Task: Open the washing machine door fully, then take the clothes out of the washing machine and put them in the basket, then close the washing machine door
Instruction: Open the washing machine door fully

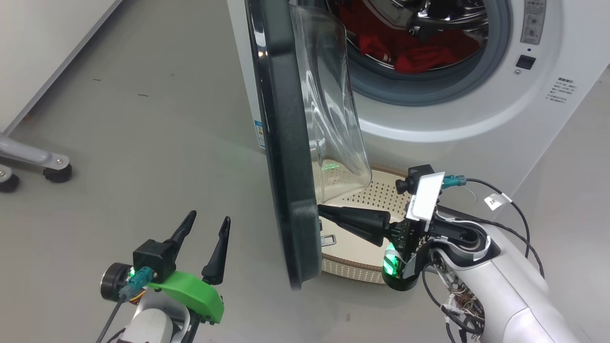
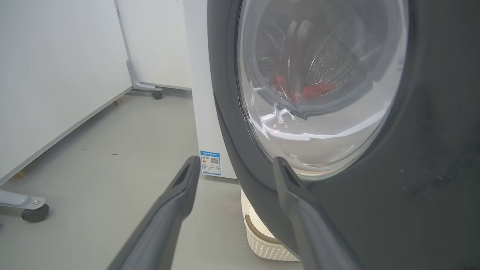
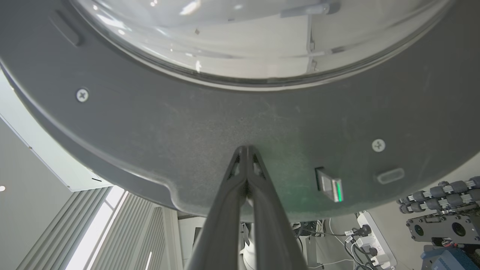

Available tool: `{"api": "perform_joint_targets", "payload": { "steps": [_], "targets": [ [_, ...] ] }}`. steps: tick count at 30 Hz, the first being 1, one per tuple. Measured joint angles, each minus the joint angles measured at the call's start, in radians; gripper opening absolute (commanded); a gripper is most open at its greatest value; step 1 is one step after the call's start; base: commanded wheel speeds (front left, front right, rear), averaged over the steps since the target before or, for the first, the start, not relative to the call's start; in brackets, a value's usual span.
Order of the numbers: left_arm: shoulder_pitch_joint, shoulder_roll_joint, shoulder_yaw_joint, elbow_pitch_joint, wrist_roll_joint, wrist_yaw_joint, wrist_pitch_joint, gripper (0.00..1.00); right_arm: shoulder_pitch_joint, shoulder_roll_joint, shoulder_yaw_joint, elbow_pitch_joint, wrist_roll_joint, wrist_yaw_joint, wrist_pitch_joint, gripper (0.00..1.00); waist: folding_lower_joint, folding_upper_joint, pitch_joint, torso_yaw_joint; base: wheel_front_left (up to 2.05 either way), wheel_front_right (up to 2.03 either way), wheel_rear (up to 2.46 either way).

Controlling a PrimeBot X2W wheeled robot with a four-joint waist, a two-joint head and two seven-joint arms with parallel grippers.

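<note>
The washing machine door [image 1: 286, 143] stands partly open, edge-on in the head view, its glass bowl [image 1: 333, 105] bulging toward the white washing machine [image 1: 476, 119]. Red clothes [image 1: 414, 47] lie in the steel drum. My right gripper [image 1: 320, 209] is shut on nothing, and its tips touch the door's inner dark ring [image 3: 150, 131]; they meet at the right gripper [image 3: 245, 148]. The cream basket [image 1: 376, 195] sits on the floor under the opening, partly hidden by the door. My left gripper [image 1: 209, 218] is open, left of the door's outer face [image 2: 412, 187]; the left gripper [image 2: 236, 161] holds nothing.
A wheeled grey frame leg [image 1: 52, 166] stands on the floor at the left beside a white wall panel [image 2: 56, 75]. A blue label [image 2: 210, 163] marks the machine's side. A power strip [image 3: 371, 240] and equipment lie beyond the door's lower edge.
</note>
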Motion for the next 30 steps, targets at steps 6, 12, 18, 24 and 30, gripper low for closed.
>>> {"api": "perform_joint_targets", "payload": {
  "steps": [6, 12, 18, 24, 30],
  "targets": [
    [0.003, 0.0, 0.008, -0.001, -0.007, 0.011, 0.0, 1.0, 0.0, 0.002, 0.062, -0.021, 0.028, 0.0, -0.025, 0.0, 0.0, 0.0, 0.0, 0.013, 0.0, 0.0, 0.0],
    [0.003, -0.001, 0.008, -0.003, -0.007, 0.012, 0.0, 1.0, 0.0, 0.0, 0.09, -0.03, 0.045, 0.0, -0.053, 0.0, 0.0, 0.0, 0.002, 0.014, 0.0, 0.0, 0.0],
    [0.003, -0.002, 0.008, -0.005, -0.01, 0.012, 0.0, 1.0, 0.0, 0.001, 0.101, -0.03, 0.052, 0.0, -0.085, 0.0, 0.0, 0.0, 0.004, 0.011, 0.0, 0.0, 0.0],
    [0.004, -0.002, 0.009, -0.006, -0.01, 0.013, 0.0, 1.0, 0.011, 0.004, 0.067, -0.043, 0.083, 0.0, -0.134, 0.0, 0.0, 0.0, 0.005, 0.005, 0.0, 0.0, 0.0],
    [0.005, -0.003, 0.021, -0.009, -0.013, 0.021, 0.0, 1.0, 0.063, 0.004, 0.01, -0.057, 0.09, 0.0, -0.2, 0.0, 0.0, 0.0, 0.008, -0.008, 0.0, 0.0, 0.0]
  ]
}}
